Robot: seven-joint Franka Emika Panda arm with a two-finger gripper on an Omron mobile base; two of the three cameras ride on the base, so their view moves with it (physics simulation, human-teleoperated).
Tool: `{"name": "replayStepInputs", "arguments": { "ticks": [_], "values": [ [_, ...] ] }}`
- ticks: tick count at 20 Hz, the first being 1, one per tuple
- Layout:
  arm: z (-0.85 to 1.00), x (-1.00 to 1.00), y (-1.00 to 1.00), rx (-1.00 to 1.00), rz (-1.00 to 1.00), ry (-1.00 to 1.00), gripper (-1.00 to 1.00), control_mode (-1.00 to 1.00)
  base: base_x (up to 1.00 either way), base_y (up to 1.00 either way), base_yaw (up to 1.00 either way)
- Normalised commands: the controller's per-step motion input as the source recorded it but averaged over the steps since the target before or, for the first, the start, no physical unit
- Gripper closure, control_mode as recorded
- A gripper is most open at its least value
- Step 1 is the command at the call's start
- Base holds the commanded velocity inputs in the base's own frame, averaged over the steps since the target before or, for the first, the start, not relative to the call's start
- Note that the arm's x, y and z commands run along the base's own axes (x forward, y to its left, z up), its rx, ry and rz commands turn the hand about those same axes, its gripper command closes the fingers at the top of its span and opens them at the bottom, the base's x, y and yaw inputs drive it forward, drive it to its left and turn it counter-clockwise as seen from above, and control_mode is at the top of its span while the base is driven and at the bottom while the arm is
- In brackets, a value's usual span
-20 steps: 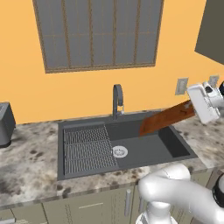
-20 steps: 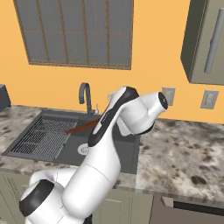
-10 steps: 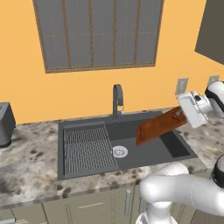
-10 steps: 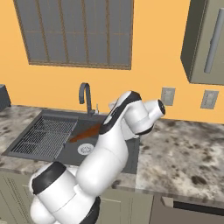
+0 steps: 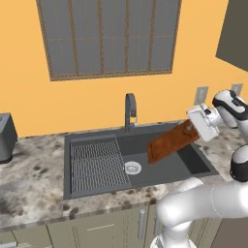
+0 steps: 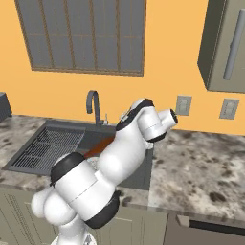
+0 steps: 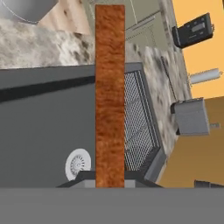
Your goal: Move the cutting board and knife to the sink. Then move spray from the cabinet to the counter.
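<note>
My gripper (image 5: 192,128) is shut on the right end of the reddish-brown cutting board (image 5: 172,142). The board hangs tilted, its left end lowest, over the right half of the dark grey sink (image 5: 160,170). In the hand view the cutting board (image 7: 110,96) runs straight up from my gripper (image 7: 110,181), above the sink (image 7: 39,127) and its drain (image 7: 78,164). From the right base view, a sliver of the cutting board (image 6: 99,148) shows behind my arm. The speckled counter (image 5: 34,179) surrounds the sink. The knife and spray are out of view.
A curved faucet (image 5: 130,109) stands behind the basin, and a ribbed rack (image 5: 97,163) fills its left half. A dark appliance (image 5: 5,138) sits at the counter's far left. Wall outlets (image 5: 201,95) and a handled wall cabinet (image 6: 225,45) are to the right.
My gripper has carried the cutting board leftward and down, from over the sink's right edge to lower over the basin.
</note>
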Motion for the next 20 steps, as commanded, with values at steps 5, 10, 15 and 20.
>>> {"name": "replayStepInputs", "arguments": {
  "ticks": [5, 10, 15, 20],
  "values": [
    [-0.38, 0.32, 0.0, -0.03, 0.1, 0.0, 1.0, -1.0, 0.0, 0.0, 0.0],
    [-0.41, 0.32, 0.0, -0.02, 0.1, 0.0, 1.0, -1.0, 0.0, 0.0, 0.0],
    [-0.38, 0.38, 0.12, -0.01, 0.08, 0.0, 1.0, -1.0, 0.0, 0.0, 0.0],
    [-0.35, 0.45, 0.15, -0.01, 0.04, 0.0, 1.0, -1.0, 0.0, 0.0, 0.0]
  ]
}}
